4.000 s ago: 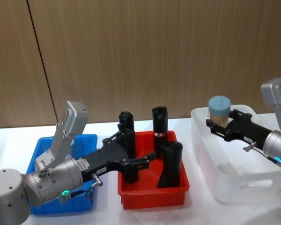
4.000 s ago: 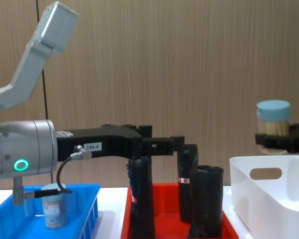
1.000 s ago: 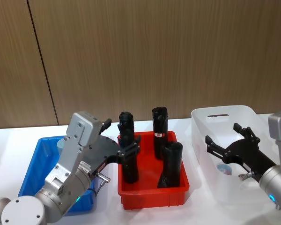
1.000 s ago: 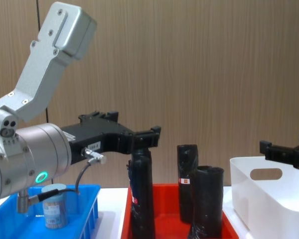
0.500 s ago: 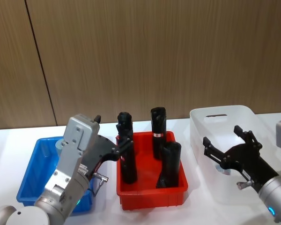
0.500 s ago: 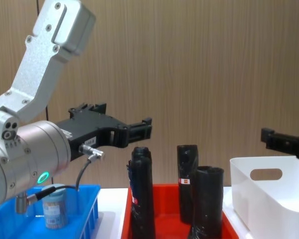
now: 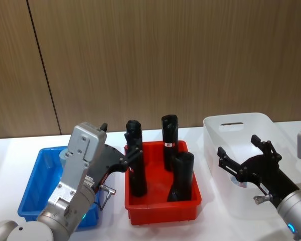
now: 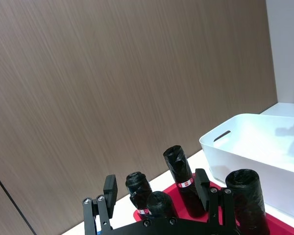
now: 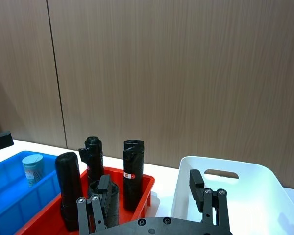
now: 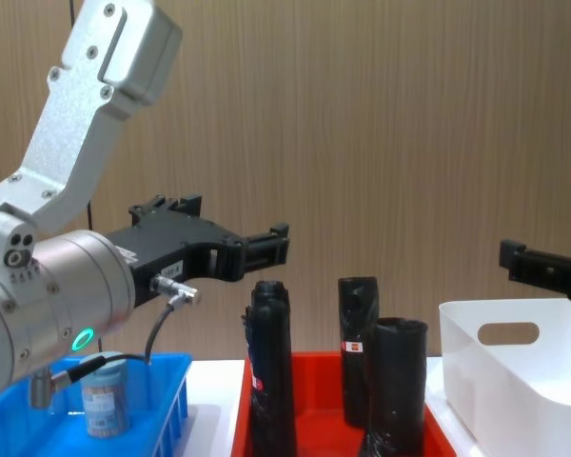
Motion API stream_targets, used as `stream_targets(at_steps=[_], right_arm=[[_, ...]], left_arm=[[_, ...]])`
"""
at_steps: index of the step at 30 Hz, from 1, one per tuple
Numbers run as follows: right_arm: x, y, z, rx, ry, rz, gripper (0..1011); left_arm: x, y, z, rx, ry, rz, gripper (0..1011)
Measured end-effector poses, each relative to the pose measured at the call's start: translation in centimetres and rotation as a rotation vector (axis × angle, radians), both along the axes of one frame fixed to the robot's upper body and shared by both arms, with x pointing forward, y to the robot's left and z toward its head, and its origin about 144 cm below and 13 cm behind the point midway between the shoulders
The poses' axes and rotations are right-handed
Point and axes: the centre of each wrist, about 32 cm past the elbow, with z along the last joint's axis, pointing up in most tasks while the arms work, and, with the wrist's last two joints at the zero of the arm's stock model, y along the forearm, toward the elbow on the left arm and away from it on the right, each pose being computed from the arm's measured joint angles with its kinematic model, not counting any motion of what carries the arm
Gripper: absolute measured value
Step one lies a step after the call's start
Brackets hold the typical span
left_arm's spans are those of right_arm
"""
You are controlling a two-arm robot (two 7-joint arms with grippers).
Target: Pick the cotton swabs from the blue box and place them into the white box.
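One jar of cotton swabs [image 10: 103,407] stands upright in the blue box [image 7: 35,175], below and behind the left tool [image 7: 121,143]. That tool is spread wide and empty just above the black rolls [image 7: 135,173] in the red bin [image 7: 160,208]. The right tool [image 7: 238,145], also wide open and empty, hovers over the white box [image 7: 236,120].

left gripper [image 7: 115,143] and right gripper [image 7: 237,145] both aloft, jaws wide apart, empty

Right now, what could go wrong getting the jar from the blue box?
The open left tool hangs close to the tall black rolls; swinging could tip one over. The cotton swabs jar stands near the far wall of the blue box, so the tool may catch the rim.
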Motion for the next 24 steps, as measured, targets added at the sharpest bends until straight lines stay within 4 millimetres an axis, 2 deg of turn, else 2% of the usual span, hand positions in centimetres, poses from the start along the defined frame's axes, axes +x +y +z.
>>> stream_targets(at_steps=[14,24], right_arm=[[0.10,-0.02,0.07,-0.002,0.003,0.017,1002],[0.96,-0.07,0.33,-0.017,0.047,0.105,1002]], left_arm=[[0.02,0.02,0.01,0.000,0.000,0.001,1004],[0.02,0.03,0.00,0.000,0.001,0.001,1004]])
